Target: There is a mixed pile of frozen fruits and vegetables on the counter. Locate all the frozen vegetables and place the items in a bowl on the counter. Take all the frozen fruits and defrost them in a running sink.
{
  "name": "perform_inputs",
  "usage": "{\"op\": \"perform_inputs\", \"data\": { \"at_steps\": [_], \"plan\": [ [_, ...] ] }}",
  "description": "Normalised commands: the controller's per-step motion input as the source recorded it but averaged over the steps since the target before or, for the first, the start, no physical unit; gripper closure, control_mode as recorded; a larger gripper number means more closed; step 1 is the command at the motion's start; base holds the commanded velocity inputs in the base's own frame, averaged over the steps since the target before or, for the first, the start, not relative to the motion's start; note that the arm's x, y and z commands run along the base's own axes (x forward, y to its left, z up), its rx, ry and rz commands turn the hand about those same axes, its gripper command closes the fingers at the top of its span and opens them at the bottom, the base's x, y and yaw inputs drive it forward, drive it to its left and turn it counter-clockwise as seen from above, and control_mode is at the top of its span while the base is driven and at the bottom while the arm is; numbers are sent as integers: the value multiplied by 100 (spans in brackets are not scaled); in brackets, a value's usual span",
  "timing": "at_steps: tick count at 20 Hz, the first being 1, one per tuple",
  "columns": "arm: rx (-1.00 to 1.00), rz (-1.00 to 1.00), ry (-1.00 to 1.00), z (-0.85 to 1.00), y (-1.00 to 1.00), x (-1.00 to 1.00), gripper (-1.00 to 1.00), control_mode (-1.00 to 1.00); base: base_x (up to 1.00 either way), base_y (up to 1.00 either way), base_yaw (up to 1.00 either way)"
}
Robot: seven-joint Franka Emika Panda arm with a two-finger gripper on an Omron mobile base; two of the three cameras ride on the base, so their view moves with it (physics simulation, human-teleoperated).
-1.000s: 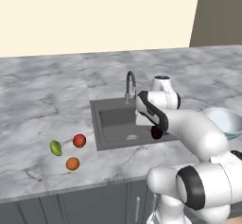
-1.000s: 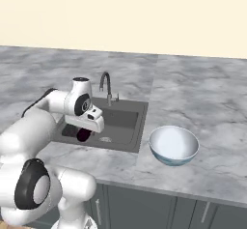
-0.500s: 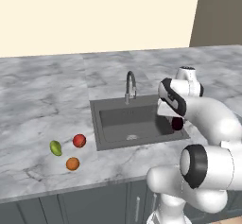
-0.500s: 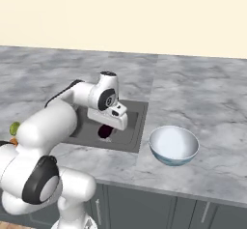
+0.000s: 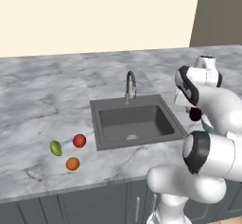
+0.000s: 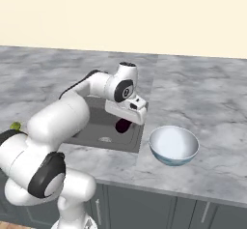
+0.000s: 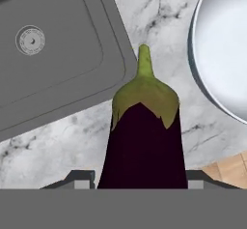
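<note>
My gripper (image 6: 128,117) is shut on the dark purple eggplant (image 6: 123,125), which hangs over the right rim of the sink (image 6: 91,126). In the hand view the eggplant (image 7: 144,146) points its green stem away from me, over the marble strip between the sink (image 7: 53,54) and the bowl (image 7: 219,54). The pale blue-white bowl (image 6: 173,145) stands empty on the counter (image 6: 202,102), just right of the sink. On the counter (image 5: 42,109) left of the sink (image 5: 134,121) lie the red ball (image 5: 79,140), the yellow-green oval (image 5: 56,147) and the orange ball (image 5: 72,163).
A curved metal tap (image 5: 130,83) rises at the back of the sink, with no water showing. The round drain (image 7: 31,39) sits in the basin floor. The counter's front edge runs close to the bowl, and wood floor (image 7: 229,170) shows beyond it.
The arm has swung right with the eggplant, from above the sink basin to its right rim, close to the bowl. The three items on the left have not moved.
</note>
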Motion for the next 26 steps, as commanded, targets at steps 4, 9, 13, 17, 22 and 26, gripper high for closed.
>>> {"op": "perform_inputs", "data": {
  "at_steps": [4,9,13,17,22,26],
  "plan": [
    [-5,-10,0,1,-76,0,100,-100,0,0,0],
    [-1,-7,1,1,-67,7,100,-100,0,0,0],
    [0,-5,6,-3,-55,20,100,-100,0,0,0],
    [0,-5,3,-22,-61,11,100,-100,0,0,0],
    [2,-7,-6,-45,-19,-4,100,-100,0,0,0],
    [2,-7,-3,-52,-2,-4,100,-100,0,0,0]
  ]
}}
